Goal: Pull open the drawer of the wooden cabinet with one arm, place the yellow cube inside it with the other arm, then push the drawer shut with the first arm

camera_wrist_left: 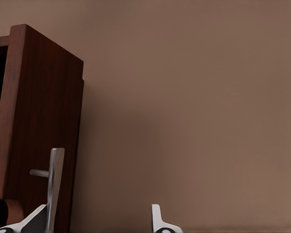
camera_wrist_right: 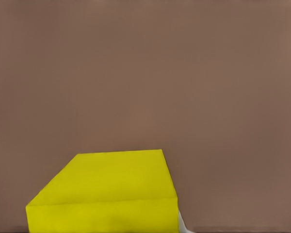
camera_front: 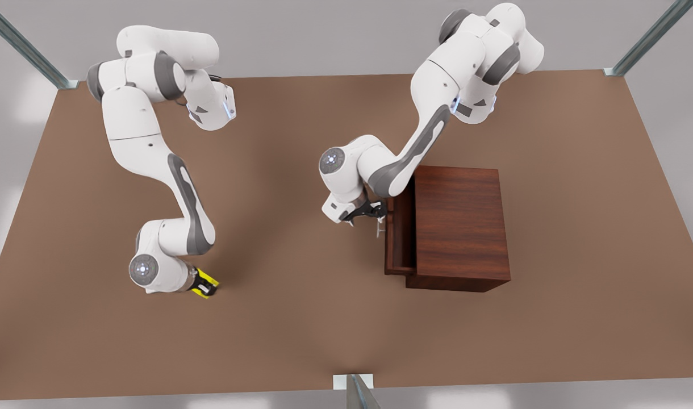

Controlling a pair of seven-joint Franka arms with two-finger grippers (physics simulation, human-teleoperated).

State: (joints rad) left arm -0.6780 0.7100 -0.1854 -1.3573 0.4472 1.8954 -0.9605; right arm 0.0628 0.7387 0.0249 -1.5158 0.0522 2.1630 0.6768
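Desk (camera_front: 301, 318): flat brown top, plain, filled most of the front view. Pale grey surround beyond its edges. Metal frame rails ran off at two far corners (camera_front: 647, 37) and from the near edge's middle (camera_front: 358, 392).

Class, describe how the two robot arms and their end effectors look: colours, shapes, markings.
Both arms have glossy white rounded shells with grey joint bands and round caps. The left end effector is black with pale fingertips; the right end effector is dark too.
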